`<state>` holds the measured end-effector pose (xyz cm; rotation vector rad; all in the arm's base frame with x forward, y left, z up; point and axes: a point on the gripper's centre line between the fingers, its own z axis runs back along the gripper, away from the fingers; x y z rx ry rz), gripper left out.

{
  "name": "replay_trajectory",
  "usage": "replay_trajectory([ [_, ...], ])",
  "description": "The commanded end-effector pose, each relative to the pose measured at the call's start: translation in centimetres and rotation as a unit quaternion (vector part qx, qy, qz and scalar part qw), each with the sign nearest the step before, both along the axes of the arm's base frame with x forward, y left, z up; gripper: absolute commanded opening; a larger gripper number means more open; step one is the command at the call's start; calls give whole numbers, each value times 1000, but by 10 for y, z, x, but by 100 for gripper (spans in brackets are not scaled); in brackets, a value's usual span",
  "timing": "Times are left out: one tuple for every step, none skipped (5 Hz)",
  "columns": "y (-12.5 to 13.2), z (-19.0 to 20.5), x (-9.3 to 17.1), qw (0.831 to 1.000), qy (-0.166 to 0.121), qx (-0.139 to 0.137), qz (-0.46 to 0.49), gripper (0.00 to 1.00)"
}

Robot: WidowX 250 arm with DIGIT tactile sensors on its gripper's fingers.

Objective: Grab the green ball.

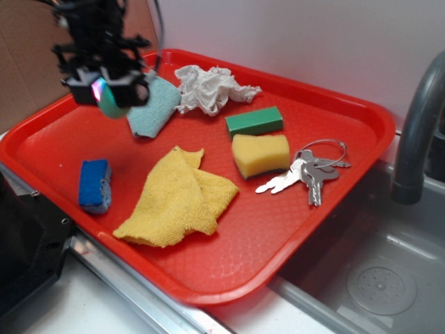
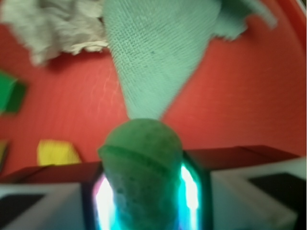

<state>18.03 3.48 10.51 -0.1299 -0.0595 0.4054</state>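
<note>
Exterior view: the tool (image 1: 110, 89) hangs at the upper left of the frame, above the red tray (image 1: 327, 181), with its fingers clamped on the green ball (image 1: 111, 103); the ball sits between the fingertips at the tool's lower end, its rounded underside showing below them, clear of the tray floor; being round, it has no long axis to speak of. Just right of the tool lies a light blue-green cloth (image 1: 154, 106), and beside that a crumpled white rag (image 1: 212, 88); toward the middle are a green block (image 1: 254, 121), a yellow sponge (image 1: 260, 154) and a bunch of keys (image 1: 309, 174); a yellow cloth (image 1: 179, 198) fills the lower centre and a blue sponge (image 1: 94, 184) lies at the lower left; a dark faucet (image 1: 417, 132) rises at the right edge.

Wrist view: the ball (image 2: 141, 167) fills the lower centre, blurred, held between the two fingers (image 2: 43, 201) at either side, coloured light glowing along its flanks; the blue-green cloth (image 2: 158, 52) spreads above it on the tray (image 2: 240, 100); the rag (image 2: 53, 28) is at the upper left.
</note>
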Motion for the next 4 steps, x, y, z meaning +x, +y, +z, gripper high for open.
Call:
replay_trajectory([
  [-5,106,27,997,3,31,-64,0],
  [-17,118,38,997,3,51,-64,0],
  [-27,111,45,995,9,78,-65,0],
  [-24,102,49,995,14,85,-59,0],
])
